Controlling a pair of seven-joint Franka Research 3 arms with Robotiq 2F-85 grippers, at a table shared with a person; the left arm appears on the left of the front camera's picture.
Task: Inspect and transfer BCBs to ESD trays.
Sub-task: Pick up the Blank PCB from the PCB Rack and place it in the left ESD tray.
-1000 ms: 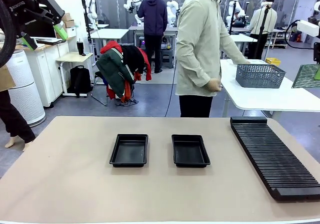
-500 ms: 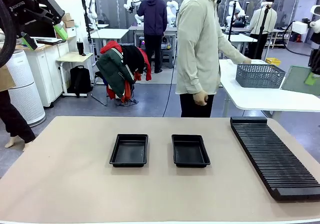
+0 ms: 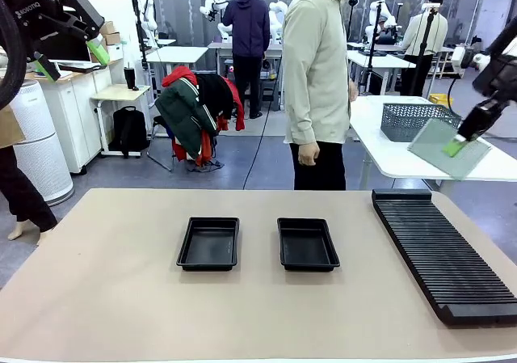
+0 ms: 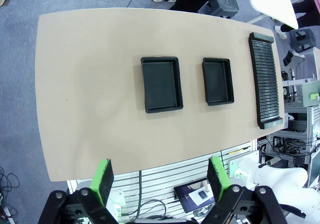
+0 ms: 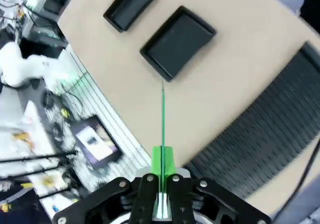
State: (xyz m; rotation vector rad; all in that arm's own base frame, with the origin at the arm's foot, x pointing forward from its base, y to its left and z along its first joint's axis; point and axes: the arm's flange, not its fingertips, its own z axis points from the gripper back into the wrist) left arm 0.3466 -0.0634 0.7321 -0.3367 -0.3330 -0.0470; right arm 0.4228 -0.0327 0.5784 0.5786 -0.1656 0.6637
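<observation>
Two black trays: the left tray (image 3: 208, 242) and the right tray (image 3: 307, 244) are lying side by side near the middle of the tan surface (image 3: 113, 298), with a gap between them. I am seeing both floors bare.
Board: a thin, pale grey-green board (image 3: 436, 141) is hanging tilted in the air at the robot's right, well above the surface. In my front view it is sitting over the far end of the rack. From the right wrist I am seeing it edge-on as a thin green line (image 5: 162, 114).
Right jaws: they are pressing together on the board, pinching it near its upper edge, with a green pad (image 3: 455, 146) showing on its face.
Left jaws: they are standing spread wide, high at the robot's left, with nothing between their green pads (image 4: 103, 176). I am looking down past them at the trays and the rack.
Slotted rack: a long black ribbed rack (image 3: 444, 254) is lying along the robot's right side of the surface, apart from the trays.
Person: a person (image 3: 319, 64) in a pale shirt is standing at the far side, turned sideways, one arm hanging.
Background: a grey wire basket (image 3: 400, 120) is sitting on a white side table (image 3: 388, 159), and the board is partly hiding it.
</observation>
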